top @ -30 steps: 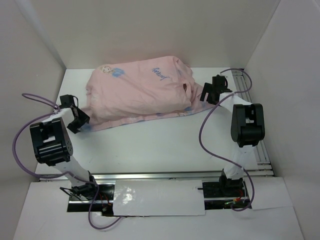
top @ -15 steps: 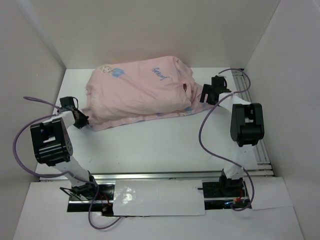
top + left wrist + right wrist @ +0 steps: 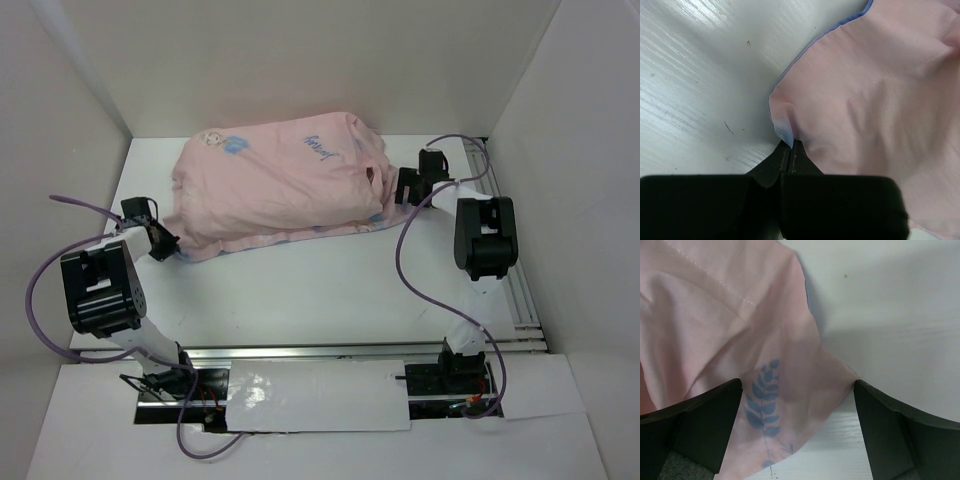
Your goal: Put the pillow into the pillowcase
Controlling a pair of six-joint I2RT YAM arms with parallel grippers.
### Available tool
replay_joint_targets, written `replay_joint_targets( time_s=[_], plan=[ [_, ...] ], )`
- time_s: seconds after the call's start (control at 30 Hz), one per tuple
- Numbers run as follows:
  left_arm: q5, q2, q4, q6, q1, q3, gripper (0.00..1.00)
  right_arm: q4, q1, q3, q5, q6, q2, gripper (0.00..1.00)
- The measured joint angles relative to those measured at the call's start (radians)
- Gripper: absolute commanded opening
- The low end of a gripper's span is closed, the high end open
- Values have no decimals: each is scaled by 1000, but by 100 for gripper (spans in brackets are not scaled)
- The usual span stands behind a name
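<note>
**Desk** (image 3: 330,290): white, boxed in by pale walls on three sides. It is carrying the whole load at its far middle.

**Pillowcase** (image 3: 280,185): pink side up and bulging full, with a flat blue-edged hem being trailed along its near side. The pillow is not being shown anywhere in the open. It is being judged to be inside, hidden by the cloth.

**Left hand** (image 3: 160,243): closed tight, with only a small blue-tipped corner of the pillowcase being pinched between its tips at the left end.
- Risk: so thin a bite is likely to be lost under any firm pull, and the corner would be dropped back on the desk.

**Right hand** (image 3: 408,185): spread wide and holding nothing. A loose flap with a blue leaf print is being straddled at the right end.
- Risk: if the hand is closed here, a single layer may be caught. The bundle would then be dragged sideways rather than the opening being tidied over the pillow.

**Purple cable** (image 3: 405,265): being looped beside the right arm, near the pillowcase end.
- Risk: snagging on a wide swing.

**Metal rail** (image 3: 520,300): being run along the desk's right edge, close against the right arm and limiting outward room.
</note>
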Motion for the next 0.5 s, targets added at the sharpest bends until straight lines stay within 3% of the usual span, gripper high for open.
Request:
replay_joint_targets(
  time_s=[0.1,0.2,0.23,0.27,0.33,0.5],
  plan=[
    [1,0,2,15,0,0,0,8,0,5,-4,-2,6,91],
    [2,0,2,18,0,0,0,11,1,5,8,-6,8,69],
    [2,0,2,18,0,0,0,12,2,5,10,-8,9,69],
    [2,-2,5,19,0,-3,0,11,3,5,14,-10,9,62],
    [4,-9,5,21,0,-11,0,13,7,5,16,-15,10,2],
    [-2,-43,-12,22,-6,-34,0,45,37,-23,46,8,-1,0]
  ],
)
